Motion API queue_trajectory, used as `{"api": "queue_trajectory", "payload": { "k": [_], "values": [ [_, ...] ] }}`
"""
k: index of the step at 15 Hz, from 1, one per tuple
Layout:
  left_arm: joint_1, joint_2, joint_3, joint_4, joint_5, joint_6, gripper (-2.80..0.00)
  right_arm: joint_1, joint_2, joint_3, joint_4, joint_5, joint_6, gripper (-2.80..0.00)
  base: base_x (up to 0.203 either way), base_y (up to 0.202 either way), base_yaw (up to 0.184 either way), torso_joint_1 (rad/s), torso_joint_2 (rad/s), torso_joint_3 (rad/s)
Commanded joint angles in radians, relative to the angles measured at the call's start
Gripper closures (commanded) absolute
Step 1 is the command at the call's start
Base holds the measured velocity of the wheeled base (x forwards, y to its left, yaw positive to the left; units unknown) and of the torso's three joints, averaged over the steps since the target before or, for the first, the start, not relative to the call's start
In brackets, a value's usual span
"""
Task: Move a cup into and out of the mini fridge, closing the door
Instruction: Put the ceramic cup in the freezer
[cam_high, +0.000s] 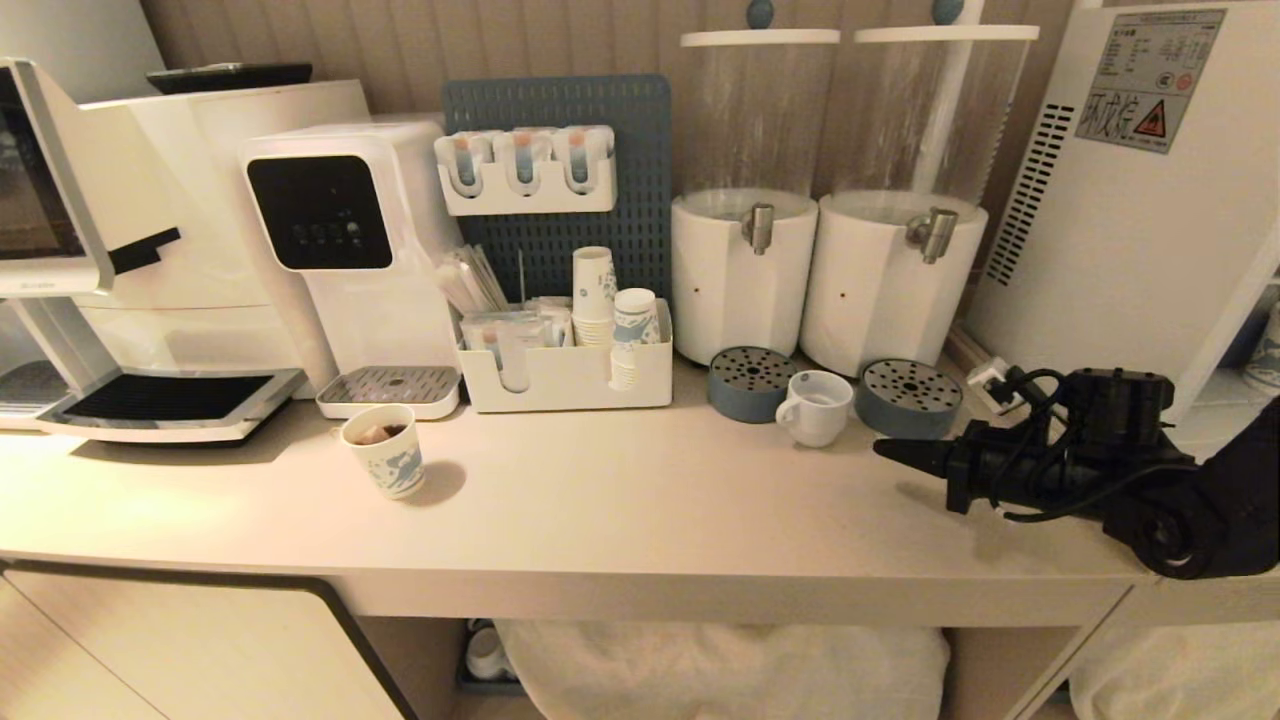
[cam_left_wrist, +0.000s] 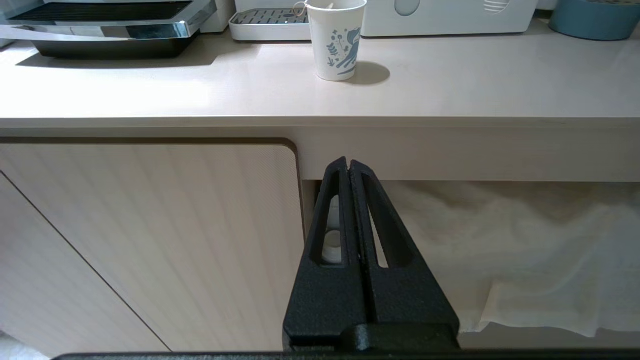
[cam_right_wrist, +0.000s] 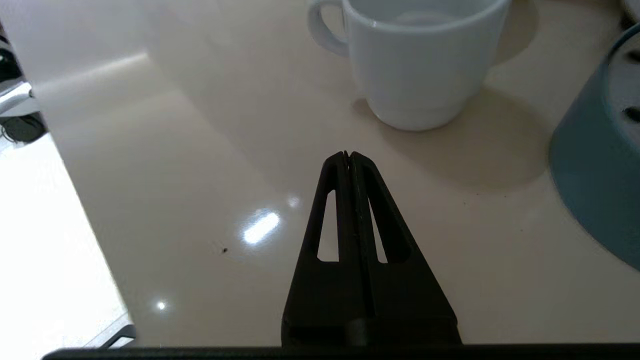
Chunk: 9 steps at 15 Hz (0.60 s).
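A small, squat white ceramic cup (cam_high: 818, 405) with a loop handle stands upright on the pale beige desk (cam_high: 620, 500), mouth up, its handle turned toward the robot's left in the head view. It sits between two round blue-grey perforated drip trays (cam_high: 750, 382), each below the tap of a tall white drinks dispenser with a clear cylinder (cam_high: 745, 270). The right-hand tray (cam_high: 908, 397) lies just beside the cup, in the space between it and the right arm.

The right gripper (cam_high: 885, 449), black, its fingers (cam_right_wrist: 345, 165) pressed together and holding nothing, lies low over the desk with its tip aimed at the cup, short of it and apart. In the right wrist view the cup (cam_right_wrist: 415, 65) stands just ahead of the fingertips, slightly to one side, the tray's blue wall (cam_right_wrist: 595, 200) close by.

Behind the right arm rises the boxy white mini fridge (cam_high: 1120, 230), showing side vent slots and a warning sticker; its door cannot be made out.

Further off are a white organiser box stacked with blue-patterned paper cups (cam_high: 570, 370), a white water dispenser with a black panel (cam_high: 340, 250), and a lone patterned paper cup (cam_high: 385, 450).

The left gripper (cam_left_wrist: 348, 165), fingers also closed and empty, hangs below the desk edge, before a beige cabinet door (cam_left_wrist: 150, 240).
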Motion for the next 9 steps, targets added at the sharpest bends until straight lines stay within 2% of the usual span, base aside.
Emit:
{"api": "queue_trajectory", "payload": {
  "k": [1, 9],
  "values": [
    [0.0, 0.0, 0.0, -0.001, 0.0, 0.0, 0.0, 0.012, 0.043, -0.017, -0.006, -0.013, -0.002, 0.0, 0.0, 0.0, 0.0, 0.0, 0.0, 0.0],
    [0.0, 0.0, 0.0, -0.001, 0.0, 0.0, 0.0, 0.039, 0.042, -0.06, 0.044, -0.049, 0.006, 0.0, 0.0, 0.0, 0.0, 0.0, 0.0, 0.0]
  ]
}}
